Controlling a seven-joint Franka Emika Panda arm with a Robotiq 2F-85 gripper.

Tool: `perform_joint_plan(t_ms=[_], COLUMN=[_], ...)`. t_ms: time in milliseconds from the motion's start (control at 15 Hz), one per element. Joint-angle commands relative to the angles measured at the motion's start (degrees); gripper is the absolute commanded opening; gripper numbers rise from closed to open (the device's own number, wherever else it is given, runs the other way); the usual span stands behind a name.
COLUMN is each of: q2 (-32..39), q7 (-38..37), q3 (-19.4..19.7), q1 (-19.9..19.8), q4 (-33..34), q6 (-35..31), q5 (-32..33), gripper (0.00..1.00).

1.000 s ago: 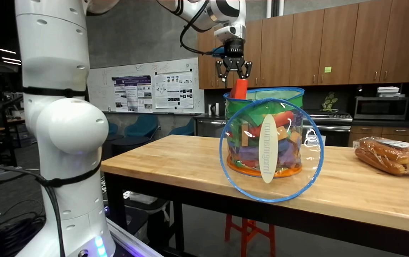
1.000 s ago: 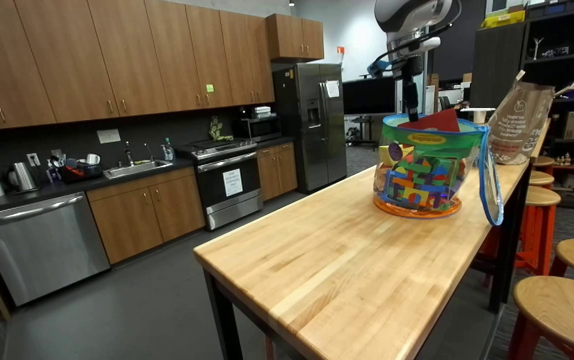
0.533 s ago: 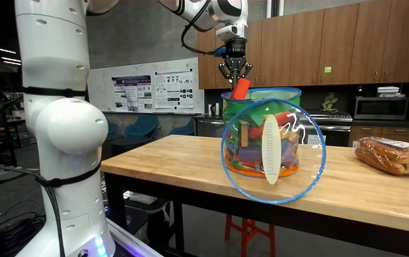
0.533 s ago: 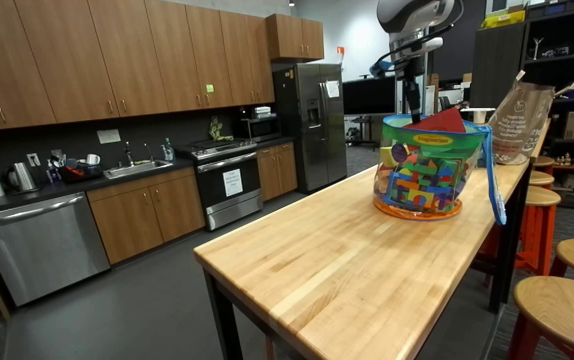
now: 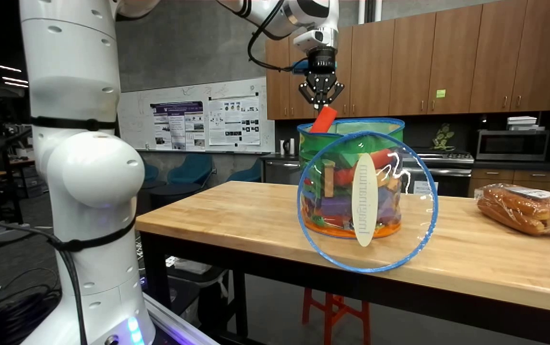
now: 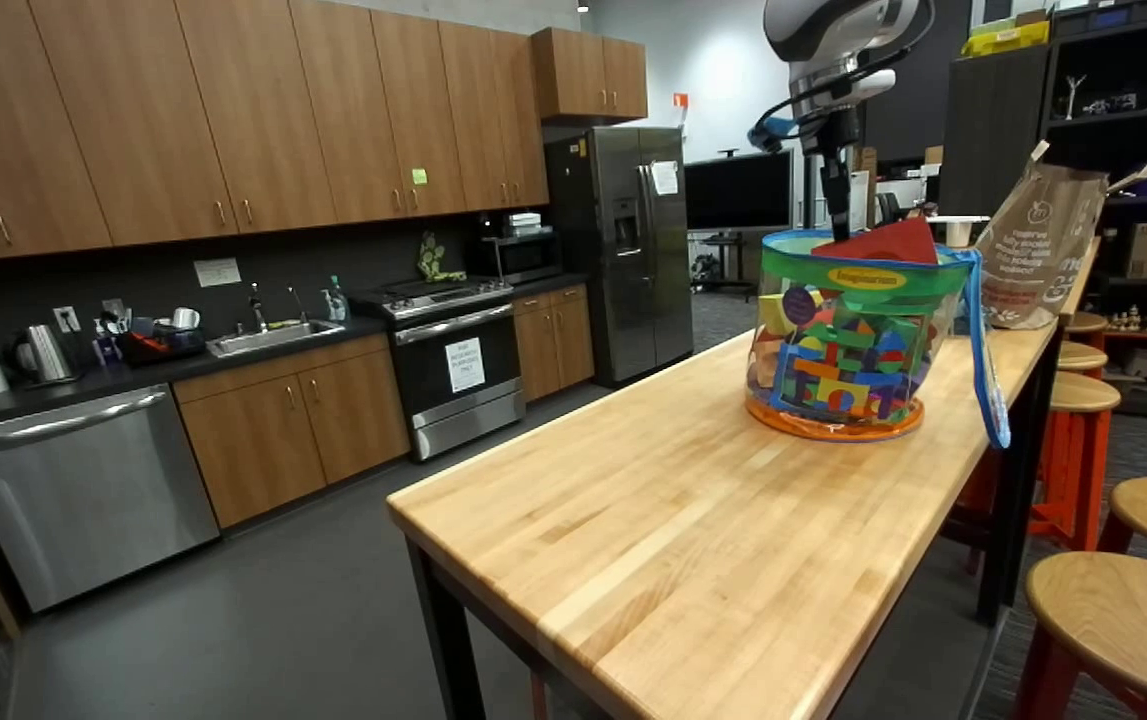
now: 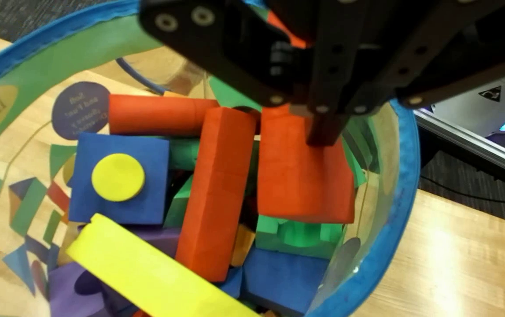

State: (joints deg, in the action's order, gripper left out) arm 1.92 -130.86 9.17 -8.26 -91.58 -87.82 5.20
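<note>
Gripper (image 5: 321, 106) drawn tight at the top of a tilted red block (image 7: 294, 176)

Farthest back, in both exterior views, I have wooden cabinets (image 5: 414, 67). Nearer runs the long pale table (image 6: 693, 520), and over it reaches my white arm (image 5: 83, 81). In an exterior view a brown paper bag (image 6: 1038, 245) stands behind the clear, blue-rimmed tub (image 6: 801, 268), which sits on the table. The tub's lid (image 5: 365, 200), see-through and edged in blue, hangs down its side by the table's edge. A plastic-wrapped pack of bread (image 5: 526, 206) lies on the table, well apart from the tub.

The gripper points down over the tub, its jaws pulled in until I can make out hardly any gap between them. Right at their tips is the red block: it leans inside the tub on the side toward my arm's base, its upper part sticking out above the rim. The tips overlap it in the wrist view, but I can't tell whether they have any of it pinched.

The wrist view also gives me a red bar (image 7: 215, 193) just beside the red block, a yellow plank (image 7: 155, 268) lying aslant, a blue square block (image 7: 155, 187) and a green notched piece (image 7: 274, 242) that the red block partly covers; smallest, a yellow disc (image 7: 118, 177) shows on the blue square block's face.
</note>
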Motion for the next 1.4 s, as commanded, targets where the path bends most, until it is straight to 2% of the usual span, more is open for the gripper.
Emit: perform_joint_plan(t_ms=[0, 933, 1333], q2=[0.0, 6.5, 8.9], q7=[-1.6, 3.1, 5.5], q3=[0.5, 1.4, 1.6], q1=[-0.5, -1.0, -1.1], q4=[3.0, 17.8, 21.2], q6=[2.3, 4.8, 7.0], q5=[0.2, 2.6, 2.1], gripper=[0.00, 0.00, 0.00])
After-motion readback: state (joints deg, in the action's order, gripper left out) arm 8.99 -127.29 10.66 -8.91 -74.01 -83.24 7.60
